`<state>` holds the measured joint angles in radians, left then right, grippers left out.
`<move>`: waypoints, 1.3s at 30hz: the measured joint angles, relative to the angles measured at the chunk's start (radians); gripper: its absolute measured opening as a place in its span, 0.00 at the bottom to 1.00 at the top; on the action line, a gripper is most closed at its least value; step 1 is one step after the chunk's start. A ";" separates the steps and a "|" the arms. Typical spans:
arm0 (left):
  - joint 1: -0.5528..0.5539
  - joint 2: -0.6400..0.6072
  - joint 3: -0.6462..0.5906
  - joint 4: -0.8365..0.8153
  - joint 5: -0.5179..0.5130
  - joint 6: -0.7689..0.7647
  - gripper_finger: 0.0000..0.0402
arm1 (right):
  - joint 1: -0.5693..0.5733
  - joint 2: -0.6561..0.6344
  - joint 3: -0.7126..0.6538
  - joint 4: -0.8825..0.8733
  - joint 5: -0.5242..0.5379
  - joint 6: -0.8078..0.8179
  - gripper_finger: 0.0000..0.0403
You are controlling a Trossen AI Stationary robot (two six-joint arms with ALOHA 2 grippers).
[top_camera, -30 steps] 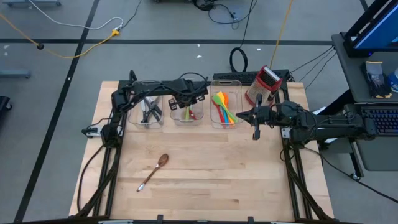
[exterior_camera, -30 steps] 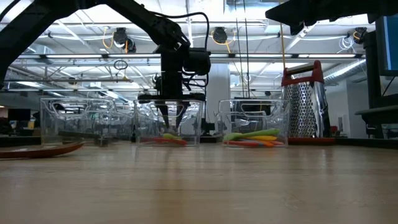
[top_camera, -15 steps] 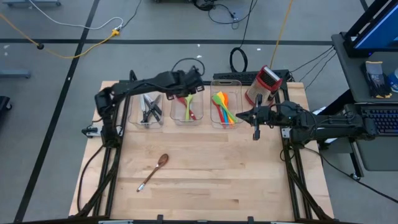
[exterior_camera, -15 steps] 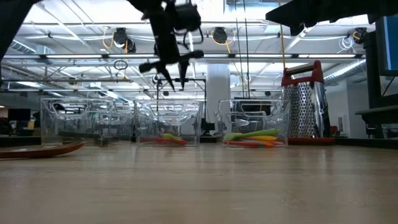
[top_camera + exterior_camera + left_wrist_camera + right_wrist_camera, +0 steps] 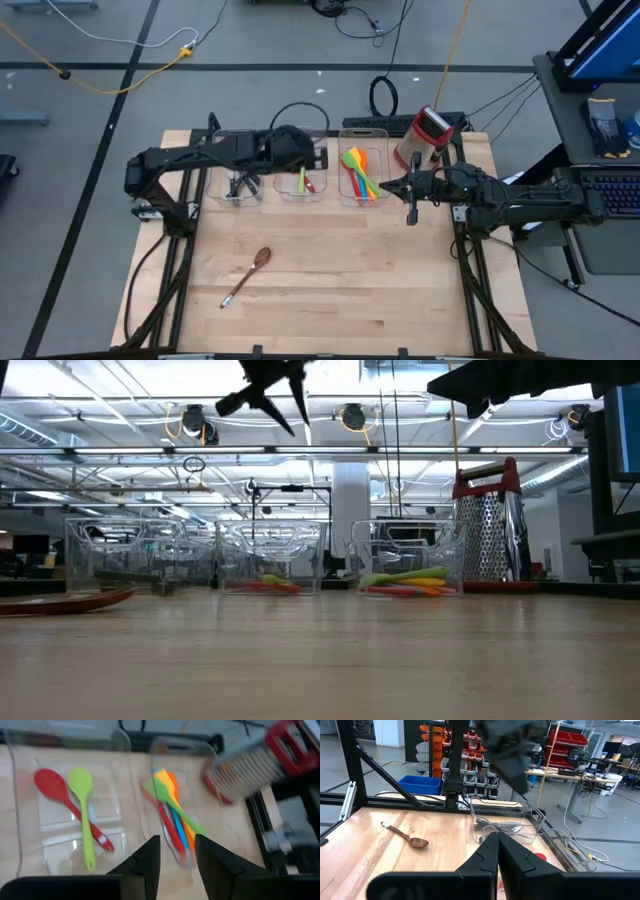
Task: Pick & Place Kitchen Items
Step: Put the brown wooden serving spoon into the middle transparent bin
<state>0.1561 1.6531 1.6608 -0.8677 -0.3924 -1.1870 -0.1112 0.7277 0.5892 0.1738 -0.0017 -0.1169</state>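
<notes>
While the left hand (image 5: 177,857) is hanging high above the middle bin (image 5: 302,190) with nothing between its fingers, which are standing a narrow gap apart, a red spoon (image 5: 65,800) and a green spoon (image 5: 84,807) are lying side by side inside that bin, their handles crossing. In the right-hand bin (image 5: 362,195) a bundle of spatulas (image 5: 358,172) in green, yellow, orange, blue and red is lying lengthwise. The left-hand bin (image 5: 237,195) is holding black-handled knives (image 5: 241,178). A wooden spoon (image 5: 247,275) is resting alone on the open worktop (image 5: 340,290), well apart from the bins and nearer the front edge, bowl pointing toward them. The right hand (image 5: 410,208) is waiting just beside the right-hand bin, its fingers pressed together and empty. A red-and-steel box grater (image 5: 422,135) is standing upright at the back of the worktop, near the right-hand bin.
</notes>
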 joint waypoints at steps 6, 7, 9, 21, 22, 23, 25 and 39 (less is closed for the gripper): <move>-0.128 -0.003 0.000 -0.004 0.107 0.006 0.30 | 0.000 0.000 0.000 -0.001 -0.001 0.000 0.00; -0.147 -0.003 0.000 -0.005 0.147 0.011 0.30 | 0.000 0.000 0.000 -0.002 0.000 0.000 0.00; -0.185 -0.003 0.000 -0.004 0.218 0.024 0.30 | 0.000 0.000 0.000 -0.002 0.000 0.000 0.00; -0.380 0.002 0.000 -0.102 0.412 -0.018 0.30 | 0.000 0.000 0.000 -0.002 0.000 0.000 0.00; -0.393 0.002 0.000 -0.122 0.412 -0.020 0.30 | 0.000 0.000 0.000 -0.002 -0.001 0.000 0.00; -0.406 0.002 0.000 -0.145 0.412 -0.020 0.30 | 0.000 0.000 0.000 -0.002 0.000 0.000 0.00; -0.431 0.002 -0.001 -0.188 0.411 -0.022 0.30 | 0.000 0.000 0.000 -0.002 0.000 0.000 0.00; -0.531 0.002 -0.001 -0.545 0.381 -0.224 0.30 | 0.000 0.000 0.000 -0.002 -0.001 0.000 0.00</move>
<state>-0.3745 1.6554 1.6600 -1.4122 -0.0115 -1.4105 -0.1112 0.7277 0.5892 0.1722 -0.0024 -0.1169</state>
